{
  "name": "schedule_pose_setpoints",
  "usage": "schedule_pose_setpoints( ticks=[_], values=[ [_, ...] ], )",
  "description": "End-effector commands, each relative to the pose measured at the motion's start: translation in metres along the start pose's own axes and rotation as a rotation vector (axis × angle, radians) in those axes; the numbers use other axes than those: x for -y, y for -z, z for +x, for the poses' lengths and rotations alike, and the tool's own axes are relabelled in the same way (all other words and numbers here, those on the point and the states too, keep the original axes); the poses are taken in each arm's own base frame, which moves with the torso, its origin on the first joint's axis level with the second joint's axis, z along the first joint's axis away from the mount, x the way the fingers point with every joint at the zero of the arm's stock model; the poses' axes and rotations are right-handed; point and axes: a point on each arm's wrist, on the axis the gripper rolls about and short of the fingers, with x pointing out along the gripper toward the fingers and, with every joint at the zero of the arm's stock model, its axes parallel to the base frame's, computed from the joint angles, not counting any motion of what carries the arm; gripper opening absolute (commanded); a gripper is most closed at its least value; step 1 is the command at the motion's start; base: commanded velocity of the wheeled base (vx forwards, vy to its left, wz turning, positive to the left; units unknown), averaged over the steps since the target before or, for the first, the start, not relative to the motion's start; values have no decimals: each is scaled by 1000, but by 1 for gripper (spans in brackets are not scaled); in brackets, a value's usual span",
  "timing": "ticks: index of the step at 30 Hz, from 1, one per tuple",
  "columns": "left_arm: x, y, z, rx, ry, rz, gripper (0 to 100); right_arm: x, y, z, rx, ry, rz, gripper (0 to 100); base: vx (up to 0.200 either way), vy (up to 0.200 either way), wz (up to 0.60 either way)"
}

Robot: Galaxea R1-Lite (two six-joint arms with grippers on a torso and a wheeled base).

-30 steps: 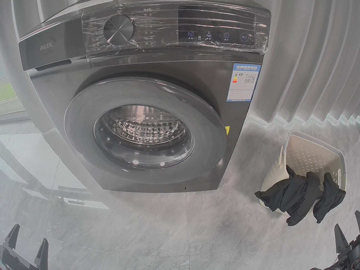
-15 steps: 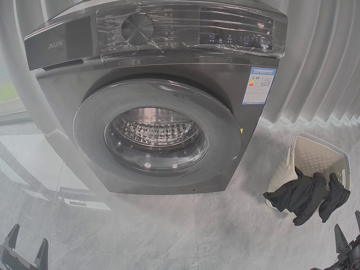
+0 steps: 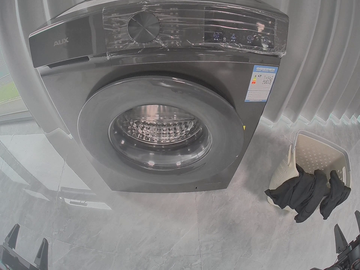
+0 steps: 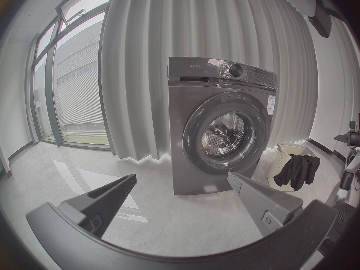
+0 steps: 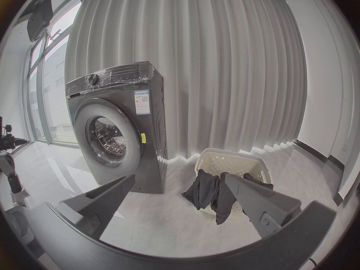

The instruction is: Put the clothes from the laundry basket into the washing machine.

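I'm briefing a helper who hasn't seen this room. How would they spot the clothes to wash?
Find the grey front-loading washing machine before the white curtain. On the floor to its right stands a cream perforated laundry basket. The black clothes hang over its near rim, the only dark fabric there.

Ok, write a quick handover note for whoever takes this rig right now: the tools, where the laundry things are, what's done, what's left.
Left tool: open, empty, low in front of the washing machine.
Right tool: open, empty, low, facing the laundry basket.
Basket: on the floor to the machine's right, with black clothes draped over its near rim.
Door: looks closed.
Done: nothing loaded.
Left: open the door, pick up the clothes, put them in the machine.
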Motion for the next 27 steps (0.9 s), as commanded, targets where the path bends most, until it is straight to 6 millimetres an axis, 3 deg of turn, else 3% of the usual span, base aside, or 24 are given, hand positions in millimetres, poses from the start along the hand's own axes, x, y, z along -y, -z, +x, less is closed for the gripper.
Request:
schedule_pose_setpoints(
  ticks=[1, 27],
  values=[
    [0, 5, 0, 2, -1, 1, 100, 0, 5, 0, -1, 0, 0, 100, 0, 0, 0],
    [0, 5, 0, 0, -2, 2, 100, 0, 5, 0, -1, 0, 0, 100, 0, 0, 69]
  ],
)
